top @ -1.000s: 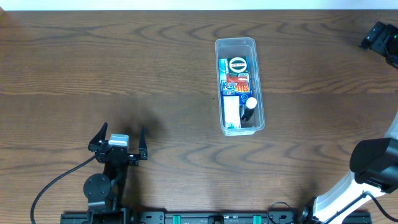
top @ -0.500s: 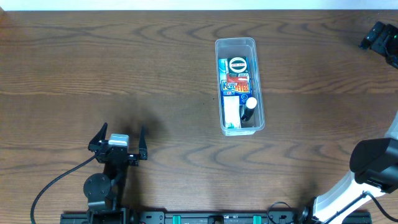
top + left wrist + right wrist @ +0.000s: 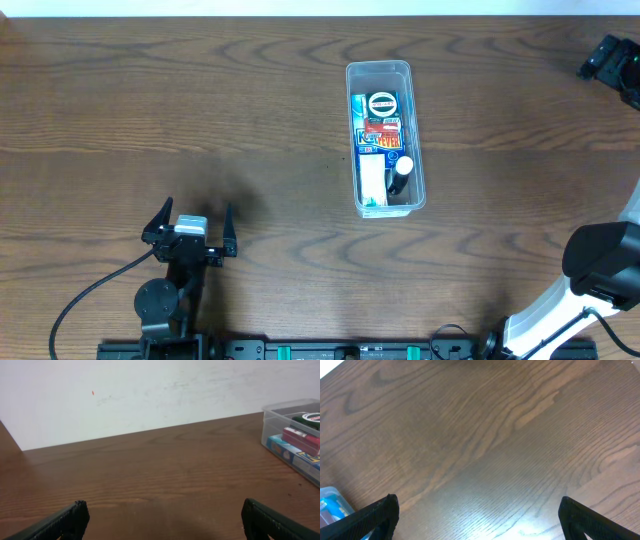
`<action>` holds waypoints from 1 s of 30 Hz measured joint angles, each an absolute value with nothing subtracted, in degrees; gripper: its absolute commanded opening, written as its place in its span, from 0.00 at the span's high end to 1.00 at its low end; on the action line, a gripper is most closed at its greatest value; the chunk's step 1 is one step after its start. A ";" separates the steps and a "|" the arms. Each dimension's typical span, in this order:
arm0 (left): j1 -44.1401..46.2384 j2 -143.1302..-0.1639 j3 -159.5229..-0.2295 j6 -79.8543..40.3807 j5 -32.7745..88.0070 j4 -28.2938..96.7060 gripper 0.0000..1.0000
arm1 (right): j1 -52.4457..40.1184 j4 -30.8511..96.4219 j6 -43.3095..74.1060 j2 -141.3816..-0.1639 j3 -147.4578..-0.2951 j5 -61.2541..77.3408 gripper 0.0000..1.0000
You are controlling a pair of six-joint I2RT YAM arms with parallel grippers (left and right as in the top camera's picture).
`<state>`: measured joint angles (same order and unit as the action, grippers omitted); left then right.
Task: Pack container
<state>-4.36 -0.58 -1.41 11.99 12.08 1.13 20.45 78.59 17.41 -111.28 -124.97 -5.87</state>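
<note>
L gripper (image 3: 197, 210) jaws wide apart; R gripper (image 3: 477, 510) same, arm outstretched.

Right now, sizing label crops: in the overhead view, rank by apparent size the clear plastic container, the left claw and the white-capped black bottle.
Largest: clear plastic rectangular container.
Next: open left claw, clearly smaller, though it may sit nearer the camera.
Smallest: white-capped black bottle, inside the container.

Table (image 3: 150, 100): dark brown wood, bold wavy grain, far edge meeting a pale wall (image 3: 150, 390). Directly on it, one clear container (image 3: 379, 78), ahead of the left fingers (image 3: 230, 215) and off to their right, well apart. Only wood grain shows between the right fingers (image 3: 377, 515).
</note>
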 measured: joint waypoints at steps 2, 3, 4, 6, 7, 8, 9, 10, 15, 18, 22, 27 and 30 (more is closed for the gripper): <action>-4.36 -0.58 -1.41 11.99 12.08 1.13 0.02 | 20.45 78.59 17.39 -111.28 -124.97 -5.87 0.01; -4.36 -0.58 -1.41 11.99 12.08 1.13 0.02 | 20.45 78.59 17.39 -111.28 -124.97 -5.87 0.01; -4.36 -0.58 -1.43 11.99 12.08 1.13 0.02 | 20.45 78.59 17.39 -111.28 -124.97 -5.87 0.01; -4.36 -0.58 -1.43 11.99 12.08 1.13 0.02 | 20.45 78.59 17.39 -111.28 -124.97 -5.87 0.01; -4.36 -0.58 -1.43 11.99 12.08 1.13 0.02 | 20.45 78.59 17.39 -111.28 -124.97 -5.87 0.01; -4.36 -0.58 -1.43 11.99 12.08 1.13 0.02 | 20.45 78.59 17.39 -111.28 -124.97 -5.87 0.01; -4.36 -0.58 -1.43 11.99 12.08 1.13 0.02 | 20.45 78.61 17.41 -111.28 -124.97 -5.87 0.01; -4.36 -0.58 -1.43 11.99 12.08 1.13 0.02 | 20.45 78.59 17.39 -111.28 -124.97 -5.87 0.01; -4.36 -0.58 -1.43 11.99 12.08 1.13 0.02 | 20.45 78.61 17.39 -110.45 -124.84 -5.87 0.01; -4.36 -0.58 -1.43 11.99 12.08 1.13 0.02 | 20.23 78.61 17.41 -107.33 -124.33 -5.89 0.01; -4.36 -0.58 -1.41 11.99 12.08 1.13 0.02 | 18.92 78.56 17.39 -98.28 -124.27 -5.96 0.01; -4.36 -0.58 -1.41 11.99 12.08 1.13 0.02 | 14.68 78.41 17.41 -84.51 -124.44 -5.96 0.01; -4.36 -0.58 -1.43 11.99 12.08 1.13 0.02 | 12.71 78.32 17.39 -77.76 -123.90 -5.72 0.01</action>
